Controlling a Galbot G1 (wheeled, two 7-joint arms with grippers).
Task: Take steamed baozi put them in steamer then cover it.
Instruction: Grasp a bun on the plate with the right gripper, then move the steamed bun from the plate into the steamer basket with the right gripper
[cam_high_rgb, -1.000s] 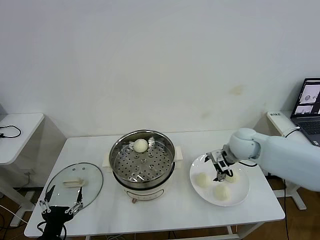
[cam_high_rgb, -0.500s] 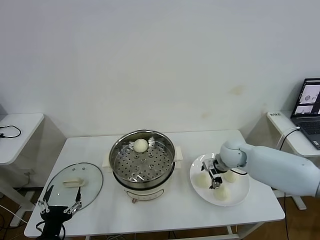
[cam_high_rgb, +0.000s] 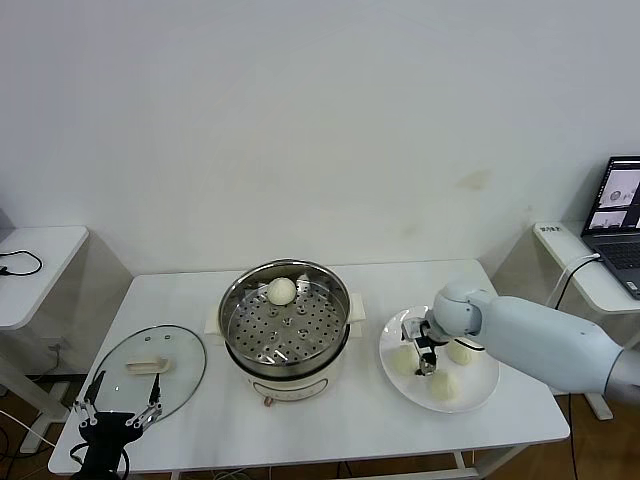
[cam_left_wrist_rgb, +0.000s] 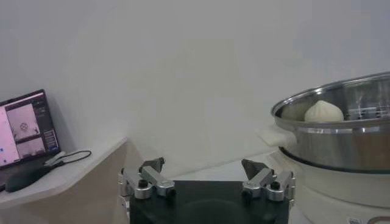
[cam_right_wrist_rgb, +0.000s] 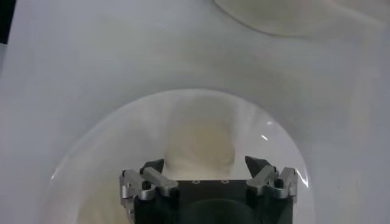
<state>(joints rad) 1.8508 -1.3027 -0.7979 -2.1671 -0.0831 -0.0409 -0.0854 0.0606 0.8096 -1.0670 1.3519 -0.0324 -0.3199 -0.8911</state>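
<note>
The white rectangular counter (cam_high_rgb: 340, 425) carries a round glass lid (cam_high_rgb: 150, 368) just ahead of the left pincer (cam_high_rgb: 118, 413), a shiny steel steamer (cam_high_rgb: 285, 325) (white base) mid-counter, and a flat white plate (cam_high_rgb: 475, 385) beneath the right pincer (cam_high_rgb: 421, 352).

Bright, even overhead light, soft shadows under steamer (cam_high_rgb: 285, 325) and plate (cam_high_rgb: 487, 380); glare on steel rim; right wrist view blurred close-up.

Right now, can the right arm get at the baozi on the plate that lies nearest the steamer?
Probably yes. The right claw hangs open just to the right of that baozi, with nothing between them. The other two buns on the plate lie apart from it.
</note>
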